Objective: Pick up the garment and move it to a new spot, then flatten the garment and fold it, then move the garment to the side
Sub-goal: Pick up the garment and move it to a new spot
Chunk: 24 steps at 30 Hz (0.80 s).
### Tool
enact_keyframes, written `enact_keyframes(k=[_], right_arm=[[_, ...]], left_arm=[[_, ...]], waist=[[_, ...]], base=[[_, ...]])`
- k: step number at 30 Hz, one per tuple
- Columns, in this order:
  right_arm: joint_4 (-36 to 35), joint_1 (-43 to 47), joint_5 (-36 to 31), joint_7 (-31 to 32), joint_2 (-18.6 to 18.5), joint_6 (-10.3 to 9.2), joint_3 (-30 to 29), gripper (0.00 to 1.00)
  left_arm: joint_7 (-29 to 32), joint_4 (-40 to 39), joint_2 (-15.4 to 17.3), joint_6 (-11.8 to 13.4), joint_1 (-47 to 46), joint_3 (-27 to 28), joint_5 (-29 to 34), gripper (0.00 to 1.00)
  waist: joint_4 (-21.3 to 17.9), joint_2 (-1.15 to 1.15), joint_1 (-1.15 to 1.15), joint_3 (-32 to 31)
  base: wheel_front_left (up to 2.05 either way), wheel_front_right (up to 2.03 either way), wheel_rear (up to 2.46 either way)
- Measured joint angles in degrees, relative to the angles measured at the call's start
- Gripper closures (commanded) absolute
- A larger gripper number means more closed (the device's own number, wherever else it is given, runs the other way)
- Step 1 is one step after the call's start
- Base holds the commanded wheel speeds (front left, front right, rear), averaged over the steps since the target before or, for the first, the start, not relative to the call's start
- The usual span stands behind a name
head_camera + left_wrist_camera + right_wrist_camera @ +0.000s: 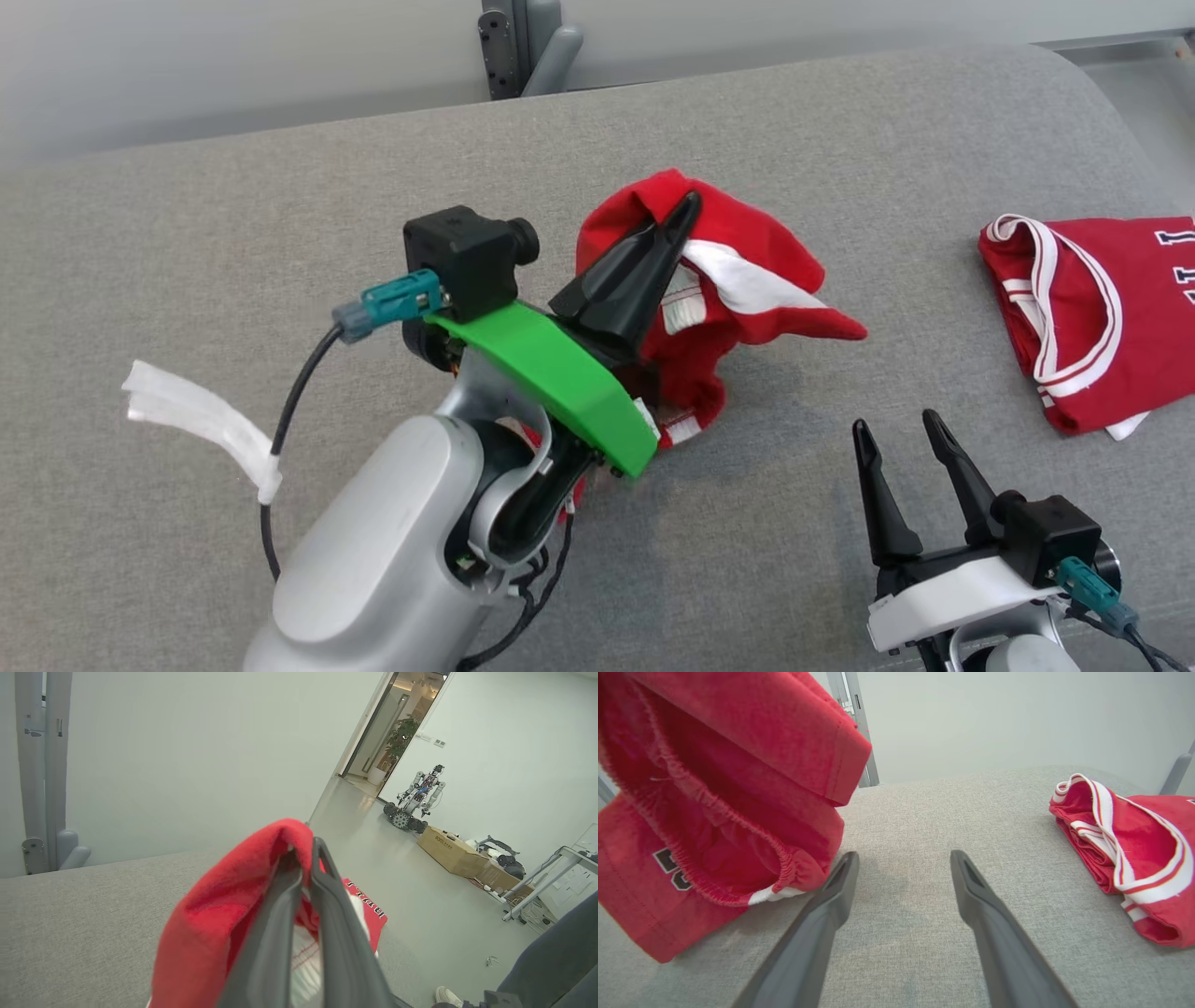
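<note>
Writing: the red shorts (747, 243) carry blocky black-and-white characters near one hem in the right wrist view, cut off by a fold and unreadable. A white sewn-in label on them is too small to read. The folded red jersey (1102, 317) shows dark characters with white outlines at its right edge, only partly in frame. A cardboard box (448, 851) on the floor has dark print, illegible.

Position: left gripper (689, 203) has its fingers pressed together on a fold of the shorts and holds them raised above mid-tabletop (280, 233). The lower cloth hangs down towards the surface. Right gripper (896, 425) sits low at the near right, fingers apart, nothing between them, tips near the hanging waistband.

Room: bare grey surface lies between the shorts and the jersey, also to the left and front. The jersey lies near the right edge, well apart from the shorts. Beyond the right edge are the floor and a wheeled robot (416, 802).

Materials: the tabletop cover is grey woven cloth. The shorts are soft red knit with a gathered elastic waistband and white trim. The jersey has white-and-red striped binding.
</note>
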Motion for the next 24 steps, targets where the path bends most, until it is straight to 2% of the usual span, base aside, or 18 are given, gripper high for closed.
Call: enact_keyframes(k=[4,11,18,24], right_arm=[[0.07,-0.68,0.34,0.0,0.01,0.0,0.56,0.0],[0.67,-2.69,0.68,0.0,0.03,0.0,1.87,0.0],[1.23,-3.58,0.67,0.0,0.02,0.0,2.01,0.0],[1.54,-3.58,0.65,0.0,0.02,0.0,1.75,0.0]], left_arm=[[1.53,5.77,0.08,0.22,-2.65,-0.25,0.15,1.0],[0.8,23.99,-1.24,-3.05,-6.81,-3.25,0.65,1.0],[-4.04,40.25,-2.18,-6.02,-8.79,-4.67,0.54,1.0],[-9.45,49.04,-2.55,-7.53,-10.82,-5.54,-1.1,1.0]], waist=[[-1.2,-0.01,0.0,1.21],[-3.3,-0.01,0.0,3.46],[-5.47,-0.01,0.0,5.67],[-6.4,-0.01,0.0,6.65]], base=[[0.0,0.0,0.0],[0.0,0.0,0.0],[0.0,0.0,0.0],[0.0,0.0,0.0]])
